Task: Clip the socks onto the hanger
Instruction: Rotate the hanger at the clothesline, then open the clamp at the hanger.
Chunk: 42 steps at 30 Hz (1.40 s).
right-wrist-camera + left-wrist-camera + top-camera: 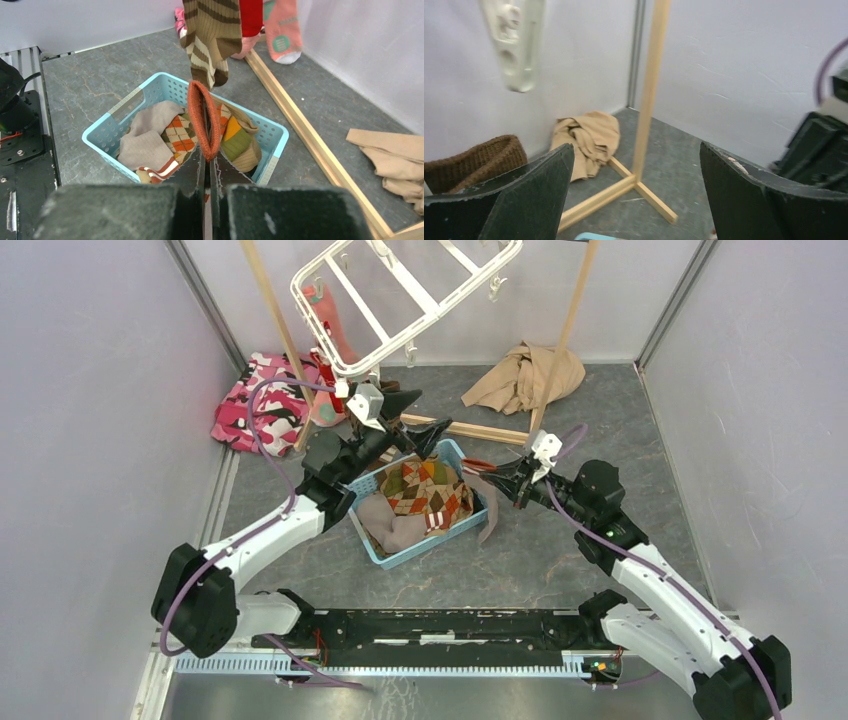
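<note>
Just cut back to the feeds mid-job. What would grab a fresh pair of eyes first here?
The blue basket sits mid-table, and right above it the right gripper has its fingers shut on an orange-cuffed sock. At the back the white hanger hangs tilted, and a brown-striped sock dangles over the basket's far side. The left gripper hovers wide open under the hanger's near corner.

The grey marbled tabletop [560,570] carries a light-blue basket [440,540] near its middle. A pink camouflage garment [255,405] lies far left and a crumpled beige cloth [525,378] far right. The wooden rack's foot bar [480,430] rests flat between them.
</note>
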Tool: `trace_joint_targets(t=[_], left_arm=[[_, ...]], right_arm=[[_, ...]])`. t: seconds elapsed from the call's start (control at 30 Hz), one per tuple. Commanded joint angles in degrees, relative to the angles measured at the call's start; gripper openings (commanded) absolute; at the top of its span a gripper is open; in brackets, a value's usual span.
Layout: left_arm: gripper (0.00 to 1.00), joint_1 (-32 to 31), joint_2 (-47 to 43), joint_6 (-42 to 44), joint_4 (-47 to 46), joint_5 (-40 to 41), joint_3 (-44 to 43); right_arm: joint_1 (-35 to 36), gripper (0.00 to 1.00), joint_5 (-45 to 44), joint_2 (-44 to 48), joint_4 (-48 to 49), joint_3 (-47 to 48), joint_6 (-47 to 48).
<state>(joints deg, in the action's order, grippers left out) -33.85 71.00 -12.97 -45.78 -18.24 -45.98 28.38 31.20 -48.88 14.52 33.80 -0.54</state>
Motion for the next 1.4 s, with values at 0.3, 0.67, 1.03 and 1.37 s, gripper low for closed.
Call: trace_joint_targets(t=[0.3, 0.67, 1.03, 1.37], left_arm=[[1.00, 2.54, 2.50, 8.82, -11.59, 11.19, -4.20], [0.93, 10.54, 0.80, -2.14, -14.95, 1.18, -3.82], [0.86, 12.74, -3.98, -4.58, -8.33, -3.64, -4.19], [0.85, 19.98, -3.19, -13.33, -3.89, -9.93, -6.97]], right_arm=[[0.15, 0.00, -1.89, 4.56, 0.01, 0.83, 2.47], [0.13, 0.00, -1.35, 4.28, 0.71, 0.58, 2.19], [0.18, 0.00, -1.01, 3.61, 1.27, 0.48, 2.06], [0.16, 0.00, -0.90, 3.55, 1.30, 0.68, 1.94]])
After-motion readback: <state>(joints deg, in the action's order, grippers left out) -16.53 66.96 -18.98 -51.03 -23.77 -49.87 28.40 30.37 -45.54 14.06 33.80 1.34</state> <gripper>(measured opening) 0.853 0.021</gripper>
